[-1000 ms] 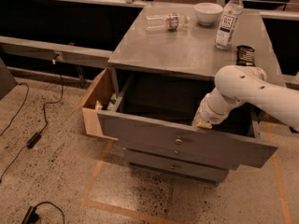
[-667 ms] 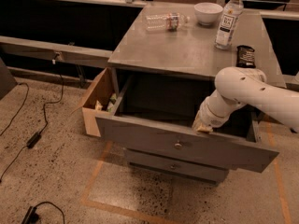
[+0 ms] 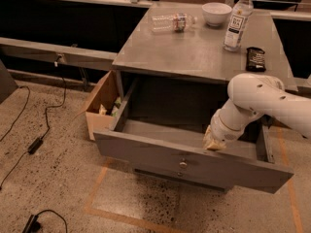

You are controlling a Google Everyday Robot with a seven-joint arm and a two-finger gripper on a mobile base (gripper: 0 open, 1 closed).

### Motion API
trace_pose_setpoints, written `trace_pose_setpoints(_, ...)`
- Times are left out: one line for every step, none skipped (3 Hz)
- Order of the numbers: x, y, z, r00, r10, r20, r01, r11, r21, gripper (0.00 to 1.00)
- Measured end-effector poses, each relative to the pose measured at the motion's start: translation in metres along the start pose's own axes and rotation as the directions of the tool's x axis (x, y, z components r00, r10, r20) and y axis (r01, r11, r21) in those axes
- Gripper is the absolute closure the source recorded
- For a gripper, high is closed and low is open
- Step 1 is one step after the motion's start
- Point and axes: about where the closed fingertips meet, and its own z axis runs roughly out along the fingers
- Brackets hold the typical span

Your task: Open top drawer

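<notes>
Top drawer (image 3: 146, 153) open, claw (image 3: 214, 142) at front edge

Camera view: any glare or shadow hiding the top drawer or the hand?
Camera view: mild sheen on the tabletop, no harsh glare; the recess over the top drawer lies in deep shadow; the hand, at the drawer front's upper edge right of the knob, is well lit.

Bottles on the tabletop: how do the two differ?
White-capped bottle stands upright; clear bottle lies on its side. White-capped bottle is right of the bowl; clear bottle left of it. Both rest on the tabletop. The pincer sits at the front of the open top drawer.
</notes>
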Motion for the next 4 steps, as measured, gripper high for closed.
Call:
trace_pose_setpoints(0.002,0.033,-0.001,1.0,0.028,0.0,-0.028,0.9975,-0.064,1.0)
trace_pose_setpoints(0.003,0.063,-0.006,0.998,0.059,0.001,-0.058,0.9913,-0.118,1.0)
trace_pose_setpoints(0.002,0.08,-0.018,0.996,0.084,0.012,-0.082,0.989,-0.123,1.0)
trace_pose_setpoints(0.003,0.079,-0.033,0.989,0.142,0.048,-0.138,0.9874,-0.078,1.0)
